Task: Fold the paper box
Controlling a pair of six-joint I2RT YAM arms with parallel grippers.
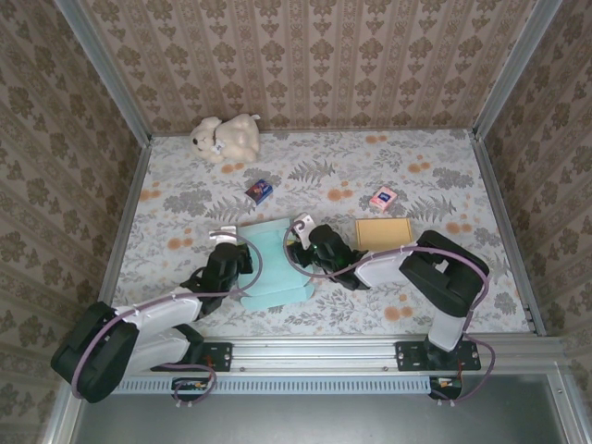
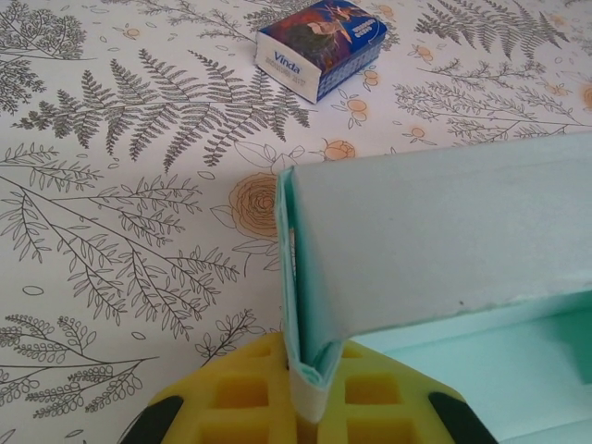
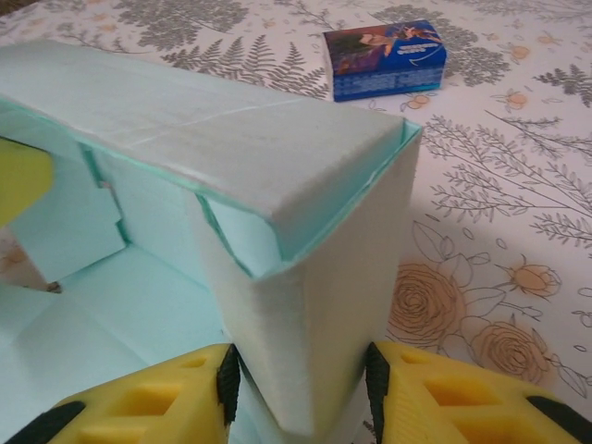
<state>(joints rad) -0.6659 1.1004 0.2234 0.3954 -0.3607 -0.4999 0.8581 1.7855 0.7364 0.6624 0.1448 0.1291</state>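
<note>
1. Pinching a thin upright corner of the pale mint-green paper box (image 2: 444, 240) between its yellow pads, the left gripper (image 2: 310, 393) is clenched tight on that folded wall.
2. On the box's other raised corner, the right gripper (image 3: 298, 379) is still closing: one yellow pad sits to each side of the wall, not yet clamped on it.
3. Partly folded, the box rests on the floral-patterned table (image 1: 185, 203). One long wall stands up with its top flap bent inward, and the near panel lies flat.
4. A small blue tissue pack (image 1: 260, 191) lies just beyond the box, apart from it.
5. A flat tan cardboard rectangle (image 1: 383, 233) lies to the right of the box. A small pink packet (image 1: 382, 197) sits to the box's right as well, farther back.
6. A cream plush toy (image 1: 227, 137) rests well beyond the box, toward its left.
</note>
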